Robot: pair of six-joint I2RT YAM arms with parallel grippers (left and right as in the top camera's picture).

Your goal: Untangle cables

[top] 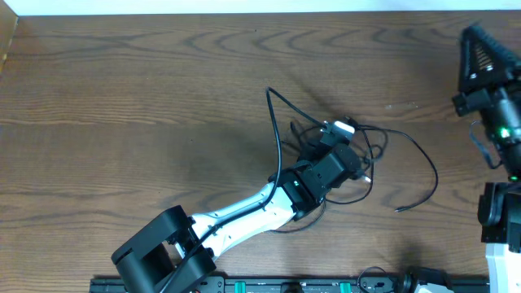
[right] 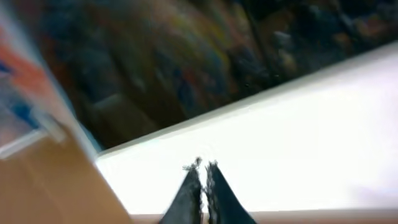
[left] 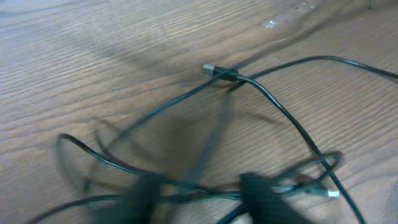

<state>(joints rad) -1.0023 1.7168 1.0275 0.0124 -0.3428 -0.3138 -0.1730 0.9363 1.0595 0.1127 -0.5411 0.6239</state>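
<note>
Thin black cables (top: 368,140) lie tangled in loops at the table's centre, with one loose strand trailing right. My left gripper (top: 348,146) is low over the tangle. In the left wrist view its blurred fingers (left: 205,199) are open, with cable strands (left: 273,101) running between them and a black plug (left: 214,70) lying further off. My right gripper (top: 475,37) is at the far right back edge, away from the cables, shut and empty (right: 202,167).
The wooden table (top: 146,98) stretches left and back of the tangle. A white wall or board (right: 298,124) fills part of the right wrist view. The arm bases and a black rail (top: 269,285) sit at the front edge.
</note>
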